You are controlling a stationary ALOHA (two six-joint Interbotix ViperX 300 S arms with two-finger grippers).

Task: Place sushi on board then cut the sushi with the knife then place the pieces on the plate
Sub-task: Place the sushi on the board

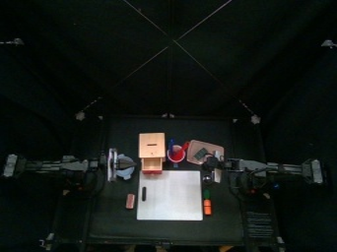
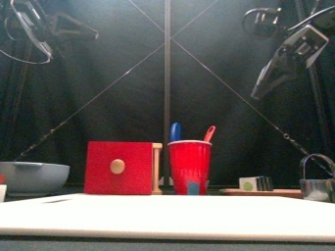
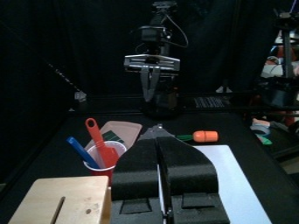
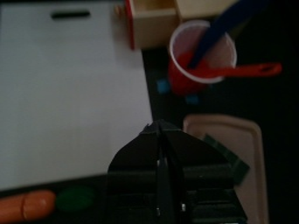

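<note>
The sushi [image 4: 229, 149] sits on the pink tray [image 4: 251, 127] just beside the right gripper [image 4: 163, 131] (jaws pressed together, empty), the nearer one; left gripper [image 3: 162, 144] likewise closed, across the board [image 4: 70, 96].

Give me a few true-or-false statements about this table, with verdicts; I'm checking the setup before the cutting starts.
1. The sushi roll lies on the white cutting board. False: it sits on the pink tray, and no sushi is on the board.
2. The blue knife and the red knife both stand in the red cup. True.
3. The left gripper holds the blue knife. False: its jaws are shut on nothing, and the knife is in the cup.
4. In the top view, the red cup stands between the wooden box and the pink tray. True.
</note>
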